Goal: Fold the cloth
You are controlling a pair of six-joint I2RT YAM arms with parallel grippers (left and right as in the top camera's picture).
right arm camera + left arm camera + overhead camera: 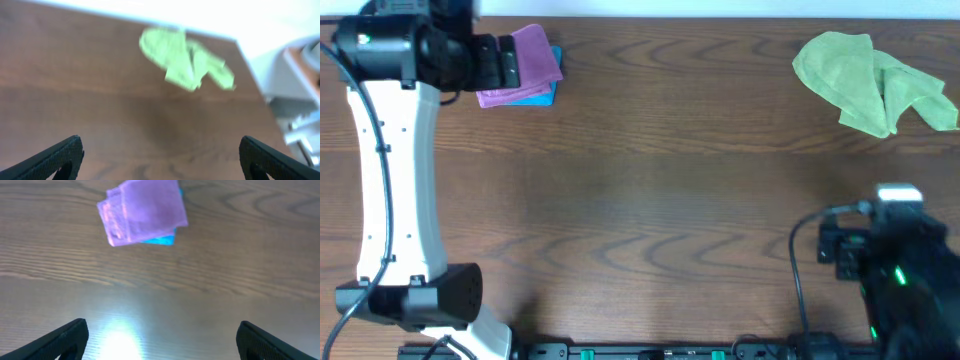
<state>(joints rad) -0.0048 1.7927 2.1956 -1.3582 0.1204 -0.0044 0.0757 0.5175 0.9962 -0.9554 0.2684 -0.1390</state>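
Left gripper (162,325) hung above the table (650,200), its 2 fingers spread wide and holding nothing. Ahead of it, at the table's far left edge, the purple cloth (145,210) lay folded on a blue cloth (160,241). Right gripper (161,141), equally wide and empty, hung over the table's near right part. A green cloth (182,57) lay crumpled at the table's far right corner.
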